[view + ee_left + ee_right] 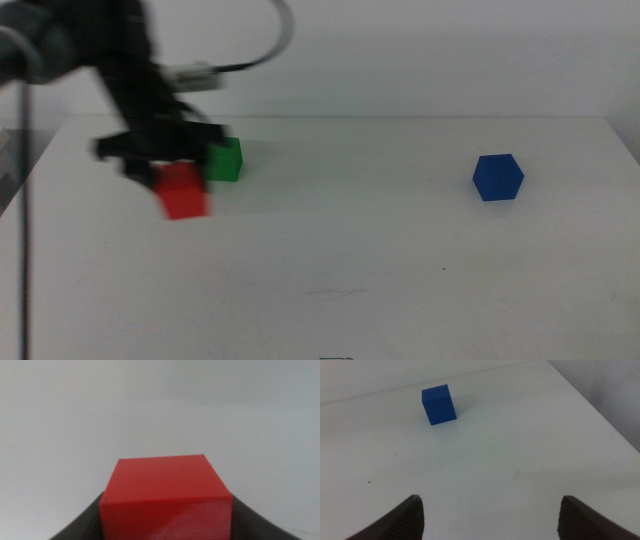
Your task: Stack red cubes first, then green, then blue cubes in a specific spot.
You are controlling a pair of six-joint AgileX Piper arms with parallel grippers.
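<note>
My left gripper (180,185) is shut on the red cube (183,191), holding it above the table at the far left; the arm is motion-blurred. In the left wrist view the red cube (165,495) fills the space between the dark jaws. The green cube (224,159) sits on the table just behind and to the right of the held cube. The blue cube (498,177) rests at the right side of the table, also seen as the blue cube (439,404) ahead of my open right gripper (490,515), which is out of the middle view. The specific spot (338,292) is a faint grey scuff line near the front centre.
The white table (400,240) ends at a far edge by the wall and at a right edge near the blue cube. A tiny dark dot (446,267) lies right of the scuff line. A cable loops above the left arm.
</note>
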